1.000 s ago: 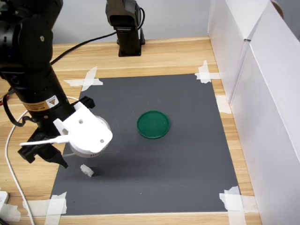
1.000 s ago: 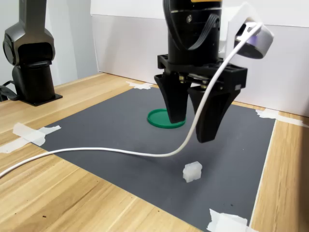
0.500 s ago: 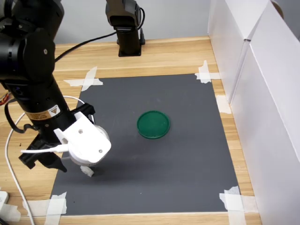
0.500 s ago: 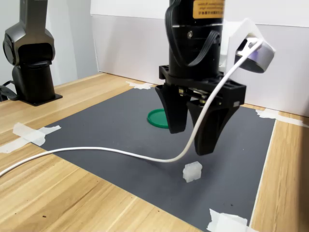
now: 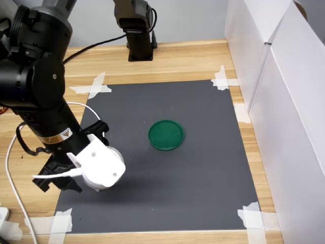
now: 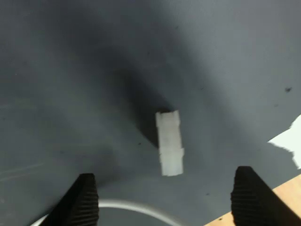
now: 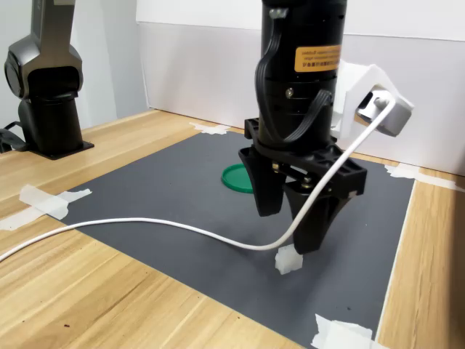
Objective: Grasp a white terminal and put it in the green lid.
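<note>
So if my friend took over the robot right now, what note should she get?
Gripper: open, low over the mat, holding nothing.
White terminal: lying on the dark mat, lined up between the two fingers in the wrist view. In the second exterior view it sits just under the fingertips. The first exterior view hides it behind the arm.
Green lid: empty, near the mat's middle, apart from the arm.
Done: gripper is over the terminal.
Left: lower, close on the terminal, lift it, carry it to the lid, let go.
</note>
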Action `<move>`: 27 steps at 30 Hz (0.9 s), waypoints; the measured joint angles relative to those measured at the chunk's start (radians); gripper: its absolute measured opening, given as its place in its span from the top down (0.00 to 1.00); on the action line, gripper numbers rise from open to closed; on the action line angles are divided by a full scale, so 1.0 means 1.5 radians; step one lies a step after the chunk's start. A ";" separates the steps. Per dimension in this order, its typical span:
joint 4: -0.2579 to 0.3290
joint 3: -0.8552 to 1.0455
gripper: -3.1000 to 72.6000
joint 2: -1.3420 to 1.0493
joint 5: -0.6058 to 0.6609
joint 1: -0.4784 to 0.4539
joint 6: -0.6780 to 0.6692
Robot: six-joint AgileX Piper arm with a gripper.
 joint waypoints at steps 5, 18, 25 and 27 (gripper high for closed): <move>-0.011 0.000 0.06 0.019 -0.005 0.000 -0.006; -0.001 0.000 0.06 0.038 -0.029 0.000 -0.022; 0.012 0.000 0.06 0.047 -0.028 0.000 -0.022; 0.013 0.000 0.07 0.047 -0.028 0.000 -0.022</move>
